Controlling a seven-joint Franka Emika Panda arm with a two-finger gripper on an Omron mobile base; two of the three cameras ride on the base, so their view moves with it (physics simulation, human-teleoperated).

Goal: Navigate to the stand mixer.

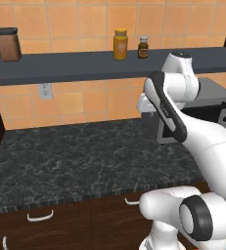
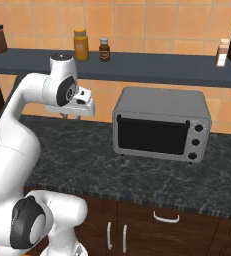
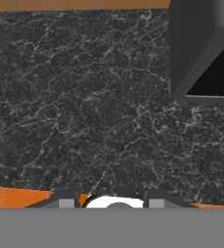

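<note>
The stand mixer is out of view. My gripper (image 2: 76, 111) hangs above the dark marble counter (image 2: 87, 150), left of a boxy grey toaster oven (image 2: 159, 124). In the hand view the gripper (image 3: 112, 203) looks straight down at the counter (image 3: 84, 106), and its two fingertips stand wide apart at the bottom edge with nothing between them. The toaster oven's corner (image 3: 205, 48) sits at the upper right of that view.
A dark shelf (image 2: 152, 67) runs along the tiled wall above the counter. It carries an orange jar (image 2: 80, 45), a small brown bottle (image 2: 104, 49), a brown canister (image 1: 7, 44) and a white bottle (image 2: 222, 52). A wall outlet (image 1: 45, 91) is below it.
</note>
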